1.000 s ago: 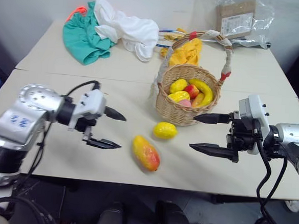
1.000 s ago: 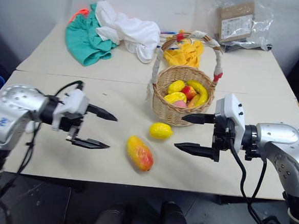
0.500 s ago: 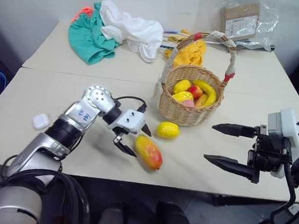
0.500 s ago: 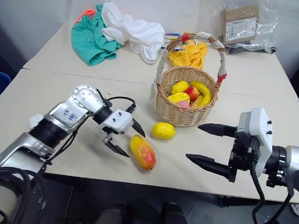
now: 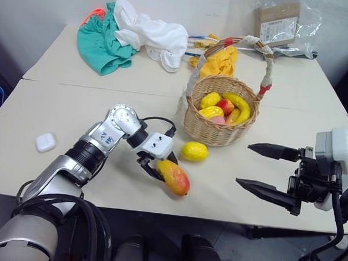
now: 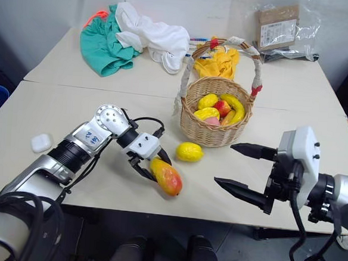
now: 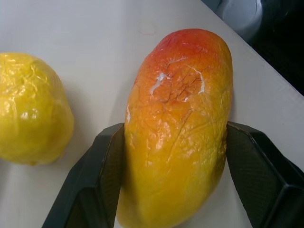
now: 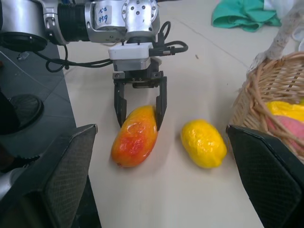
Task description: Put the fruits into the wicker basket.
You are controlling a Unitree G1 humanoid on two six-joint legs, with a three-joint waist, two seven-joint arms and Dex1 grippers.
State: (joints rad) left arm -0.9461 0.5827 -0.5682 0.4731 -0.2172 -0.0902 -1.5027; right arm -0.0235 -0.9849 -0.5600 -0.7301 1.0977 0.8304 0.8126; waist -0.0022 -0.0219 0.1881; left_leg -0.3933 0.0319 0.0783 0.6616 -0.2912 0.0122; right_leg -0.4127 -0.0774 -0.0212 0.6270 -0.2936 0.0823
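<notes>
Clothes heap [image 5: 130, 35], small white case [image 5: 45, 142] — well apart.

The left arm reaches forward and toward the middle, its wrist bent so the left claw [image 5: 161, 168] points downward and to the right; its two black fingers [image 7: 102, 178] press against opposite sides of the mango [image 7: 178, 128], one on each flank, with the fruit's far end sticking out past the fingertips. The right arm is drawn in at the right side with its wrist roughly level, and the right claw [image 5: 261, 168] points toward the left arm. Its two fingers [image 5: 271, 151] are spread wide apart, one above the other, with nothing between them.
</notes>
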